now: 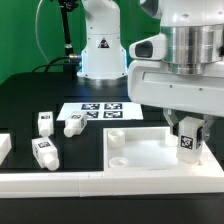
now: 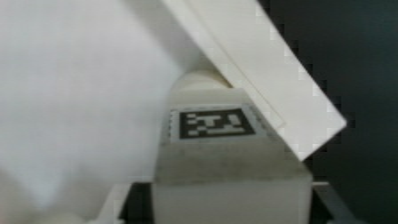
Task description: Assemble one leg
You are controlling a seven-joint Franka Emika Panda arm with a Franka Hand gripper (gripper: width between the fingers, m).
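At the exterior view's right, the claw (image 1: 187,140) hangs low over the near right corner of the tabletop (image 1: 150,152), pinching a leg (image 1: 187,143) between its fingers, tag facing the camera. Wrist view confirms: the tagged leg (image 2: 217,140) sits clamped between the jaws, pressed up near the tabletop's raised rim (image 2: 267,70). Whether the leg is already seated in a corner socket, I cannot tell; it is at the corner, but the joint does not show clearly.

Judged progress: leg picked and carried to the tabletop; how far insertion and any twisting have got is unclear. Three more legs lie loose on the table (image 1: 30,100), left of the tabletop: one far left (image 1: 44,122), one just beside the marker board (image 1: 73,124), one nearer (image 1: 44,152).

Marker board (image 1: 101,112) lies flat beyond the tabletop. Table is black; a white barrier strip (image 1: 100,184) runs along the near edge. Green backdrop behind, robot base (image 1: 102,45) at the far side.
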